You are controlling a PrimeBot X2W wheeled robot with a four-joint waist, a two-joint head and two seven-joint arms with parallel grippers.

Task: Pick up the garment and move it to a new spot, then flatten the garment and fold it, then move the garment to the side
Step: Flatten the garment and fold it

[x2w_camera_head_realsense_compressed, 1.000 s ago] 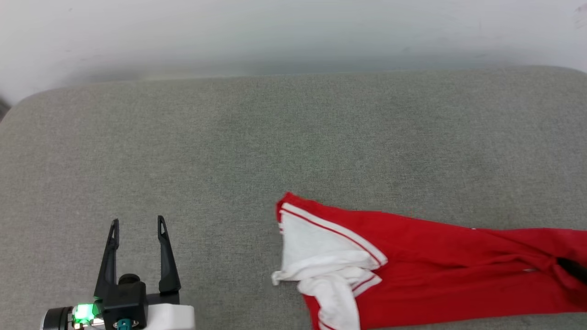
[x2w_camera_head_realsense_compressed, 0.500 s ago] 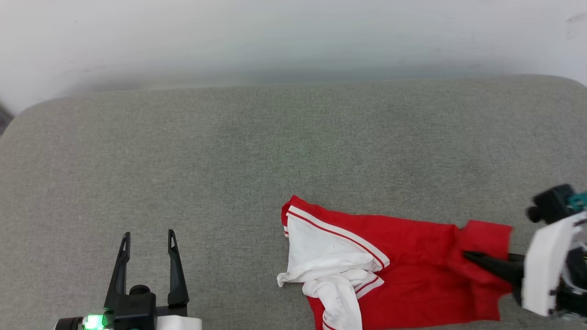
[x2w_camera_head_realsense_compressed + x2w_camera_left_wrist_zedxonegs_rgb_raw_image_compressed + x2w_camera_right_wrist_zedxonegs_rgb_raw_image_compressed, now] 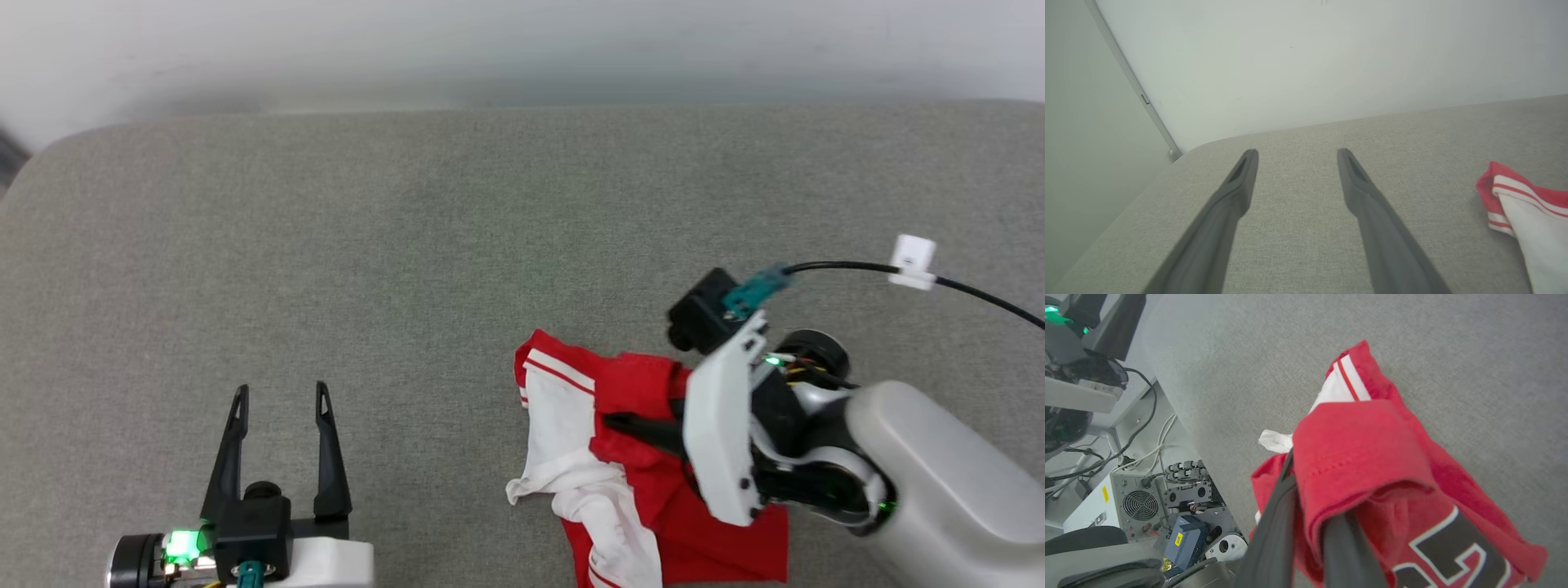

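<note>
Red cloth of the garment lies bunched at the near edge of a grey woven cushion, right of the middle in the head view. Its white sleeve end with red stripes points toward the robot's left, and the rest is heaped under the right arm.

The right gripper reaches in from the right with its fingers pointing left across the heap. They are clamped together on a fold of the red fabric. In the right wrist view the garment humps over the two dark fingers: a stitched hem drapes across them, one finger runs along the outside of the fold and the other is buried beneath it. Part of a black numeral outlined in white shows at the lower right of that view. Beyond the cushion's edge stands a pale box with a fan grille among loose leads.

The left gripper sits well apart from the shirt at the lower left, fingers spread wide with nothing between them. In its own wrist view the left gripper points toward a pale wall, and the striped sleeve of the garment lies off to the right, clear of it.

A black cable carrying a white tag arcs away from the right wrist.
</note>
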